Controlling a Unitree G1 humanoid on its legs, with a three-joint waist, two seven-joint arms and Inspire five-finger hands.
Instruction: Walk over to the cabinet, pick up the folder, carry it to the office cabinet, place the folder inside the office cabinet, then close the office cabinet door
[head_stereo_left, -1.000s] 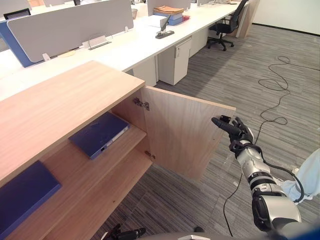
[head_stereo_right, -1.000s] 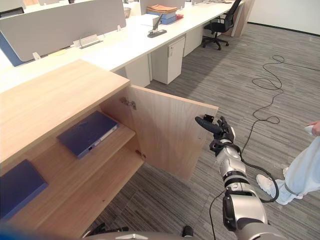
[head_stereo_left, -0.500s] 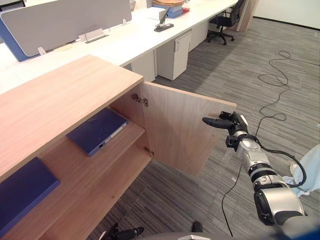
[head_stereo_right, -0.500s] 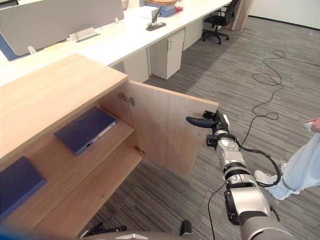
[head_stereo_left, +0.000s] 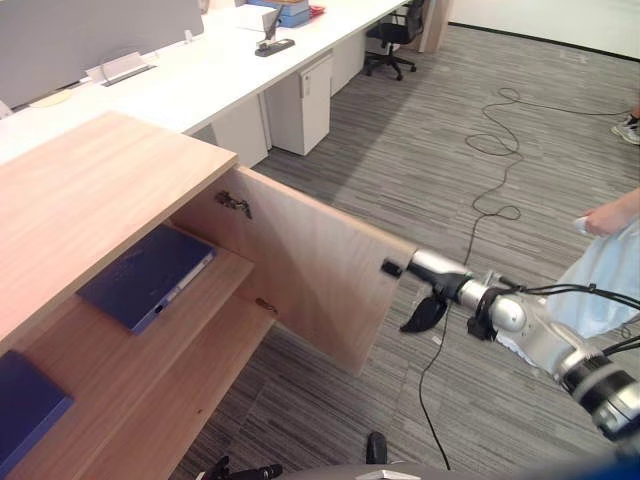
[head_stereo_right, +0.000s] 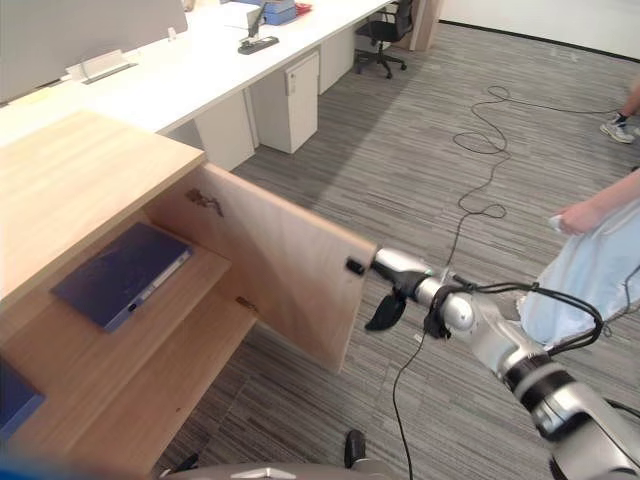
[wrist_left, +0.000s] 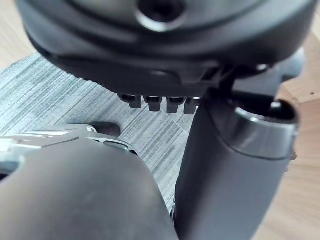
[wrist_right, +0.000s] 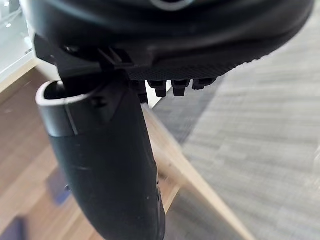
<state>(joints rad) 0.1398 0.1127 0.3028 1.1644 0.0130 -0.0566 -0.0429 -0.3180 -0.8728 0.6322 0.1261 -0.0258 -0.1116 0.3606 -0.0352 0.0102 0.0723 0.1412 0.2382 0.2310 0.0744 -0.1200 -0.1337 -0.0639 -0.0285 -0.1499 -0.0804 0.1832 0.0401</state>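
A blue folder (head_stereo_left: 145, 275) lies flat on the upper shelf of the open wooden office cabinet (head_stereo_left: 90, 190). The cabinet door (head_stereo_left: 310, 270) stands swung out to the right. My right hand (head_stereo_left: 450, 285) is open at the door's free edge, its straight fingers touching the outer top corner and its thumb (wrist_right: 110, 165) hanging down. In the right wrist view the door's edge (wrist_right: 195, 185) runs past the thumb. My left hand (wrist_left: 230, 165) is low over the carpet, fingers straight and holding nothing.
A second blue folder (head_stereo_left: 25, 400) lies further left in the cabinet. A long white desk (head_stereo_left: 200, 80) with pedestal drawers (head_stereo_left: 300, 95) runs behind, and an office chair (head_stereo_left: 395, 35) stands at its far end. A person's hand (head_stereo_left: 610, 215) and pale clothing (head_stereo_left: 610, 285) are at the right.
The camera has swung right. My right arm has stretched out and turned thumb down, bringing its fingers onto the door's outer corner. A person's hand has come into view at the right.
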